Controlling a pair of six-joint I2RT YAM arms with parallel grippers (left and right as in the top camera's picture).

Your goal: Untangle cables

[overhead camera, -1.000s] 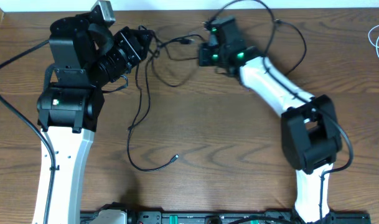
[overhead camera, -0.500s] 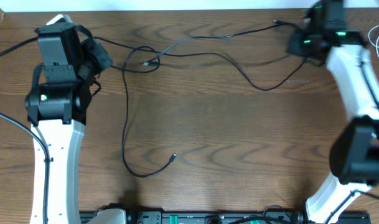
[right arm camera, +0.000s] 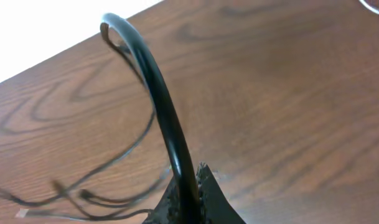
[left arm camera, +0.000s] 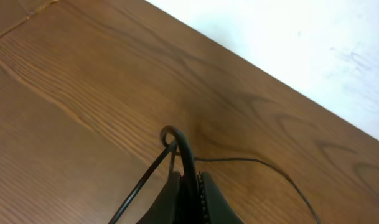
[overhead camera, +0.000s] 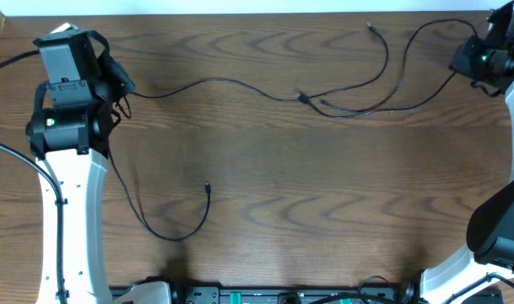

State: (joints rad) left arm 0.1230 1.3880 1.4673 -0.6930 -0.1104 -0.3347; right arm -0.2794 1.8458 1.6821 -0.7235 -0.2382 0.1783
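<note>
Thin black cables [overhead camera: 231, 83] stretch across the far part of the table between my two grippers. They meet at a small crossing or knot [overhead camera: 300, 98]. My left gripper [overhead camera: 120, 87] is shut on a black cable at the far left. A strand hangs from it and curls to a plug end [overhead camera: 208, 187]. In the left wrist view the jaws [left arm camera: 188, 186] pinch a cable loop [left arm camera: 177, 140]. My right gripper [overhead camera: 461, 62] is shut on a black cable at the far right. In the right wrist view the jaws [right arm camera: 189, 193] clamp the arching cable [right arm camera: 153, 93]. Another plug end [overhead camera: 370, 27] lies near the far edge.
A white wall or surface borders the table's far edge [left arm camera: 301, 37]. A loop of white cable [right arm camera: 377, 6] shows at the top right corner of the right wrist view. The arms' bases stand at the left [overhead camera: 67, 135] and right [overhead camera: 501, 228] sides.
Both grippers have pulled farther apart, left one leftward, right one rightward. The cables are drawn out straighter, and the crossing has slid right. The loose plug end on the near side moved left and up.
</note>
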